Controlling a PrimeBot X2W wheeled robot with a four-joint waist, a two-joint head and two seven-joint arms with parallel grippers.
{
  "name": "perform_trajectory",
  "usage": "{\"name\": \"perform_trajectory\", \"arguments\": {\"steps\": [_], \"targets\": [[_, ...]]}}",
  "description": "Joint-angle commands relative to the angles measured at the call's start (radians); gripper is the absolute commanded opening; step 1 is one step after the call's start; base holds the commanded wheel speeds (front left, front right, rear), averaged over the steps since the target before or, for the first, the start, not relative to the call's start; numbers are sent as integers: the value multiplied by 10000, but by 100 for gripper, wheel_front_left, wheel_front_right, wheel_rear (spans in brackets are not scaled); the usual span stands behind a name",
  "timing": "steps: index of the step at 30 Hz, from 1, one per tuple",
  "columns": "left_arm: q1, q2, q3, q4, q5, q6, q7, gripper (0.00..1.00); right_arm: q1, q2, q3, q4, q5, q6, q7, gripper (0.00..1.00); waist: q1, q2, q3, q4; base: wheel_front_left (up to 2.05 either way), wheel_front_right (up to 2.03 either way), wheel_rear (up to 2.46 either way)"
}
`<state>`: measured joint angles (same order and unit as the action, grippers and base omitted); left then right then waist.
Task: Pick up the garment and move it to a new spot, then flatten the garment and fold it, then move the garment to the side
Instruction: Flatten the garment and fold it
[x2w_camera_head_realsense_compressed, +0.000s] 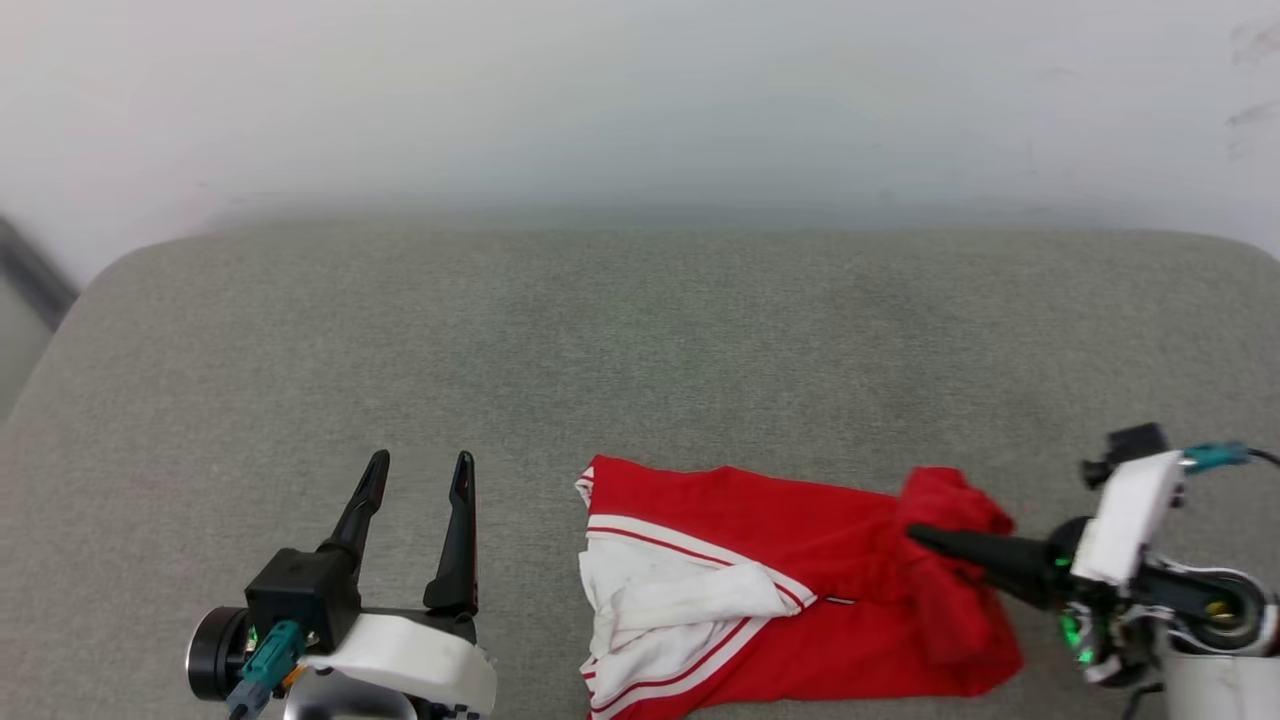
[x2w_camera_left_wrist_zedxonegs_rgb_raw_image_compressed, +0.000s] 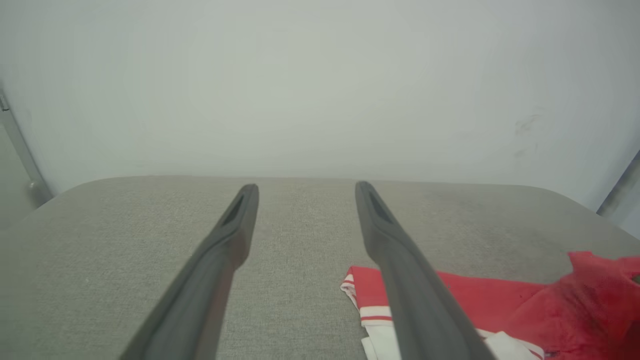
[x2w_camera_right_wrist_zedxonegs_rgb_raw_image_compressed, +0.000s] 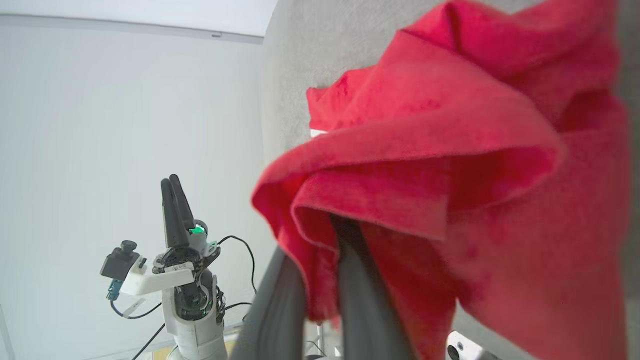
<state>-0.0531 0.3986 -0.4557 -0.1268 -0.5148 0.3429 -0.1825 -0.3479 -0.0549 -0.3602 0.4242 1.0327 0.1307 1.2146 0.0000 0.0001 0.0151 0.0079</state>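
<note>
My left gripper (x2w_camera_head_realsense_compressed: 420, 462) hangs released over the near left part of the grey cushion (x2w_camera_head_realsense_compressed: 640, 330), fingers spread wide, with nothing between them. My left wrist view confirms it: only bare cushion and a corner of the shirt show between the two fingers.

Just right of it, against the near edge and right of the middle, lies the shirt (x2w_camera_head_realsense_compressed: 760, 530). It is a rumpled red strip running left to right. A white sleeve with red stripes is doubled over on its left half, and its right end is gathered into a raised bunch.

My right gripper (x2w_camera_head_realsense_compressed: 925, 535) comes in from the right edge, clenched on that bunch. In my right wrist view the red cloth drapes over my fingers (x2w_camera_right_wrist_zedxonegs_rgb_raw_image_compressed: 365, 300) and lifts off the cushion.

I judge that I am in a folding step, with one end pinched and brought over while the rest lies still. The shirt is neither spread flat nor squared into a tidy fold. Much of the task looks done, though the fold has yet to be finished and taken to the side.

Much is hidden:
- The shirt's near edge is cut off at the bottom of the head view.
- No chest lettering shows.
- My right fingertips are buried in cloth.
- I cannot tell how many layers I hold.
</note>
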Motion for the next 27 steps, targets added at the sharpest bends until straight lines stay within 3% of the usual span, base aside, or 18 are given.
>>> {"name": "perform_trajectory", "arguments": {"steps": [1,7,13,14,15,21,27], "targets": [[-180,-24,-66,37,-14,-74,43,100,-43,62,737,204,655,0,-250,0,0,-1,18,189,0,0,0],[-429,-129,-252,142,28,-176,99,100,-131,60,3475,662,2132,0,-1772,0,0,-1,203,621,0,0,0],[-667,-242,-412,311,43,-298,68,100,-503,49,5571,1143,2598,0,-3907,0,0,-1,462,938,0,0,0],[-746,-272,-433,363,31,-312,56,100,-630,51,6119,1291,2619,0,-4494,44,0,-1,529,988,0,0,0],[-784,-282,-441,388,30,-322,48,100,-707,51,6330,1324,2669,0,-4800,100,0,-1,565,1007,0,0,0],[-797,-297,-455,507,3,-336,13,100,-1040,50,7272,1159,3051,0,-5482,100,0,-1,626,983,0,0,0],[-742,-309,-442,589,-52,-283,-40,100,-1423,-449,8366,217,1754,0,-6326,100,0,-1,552,763,0,0,0]]}}
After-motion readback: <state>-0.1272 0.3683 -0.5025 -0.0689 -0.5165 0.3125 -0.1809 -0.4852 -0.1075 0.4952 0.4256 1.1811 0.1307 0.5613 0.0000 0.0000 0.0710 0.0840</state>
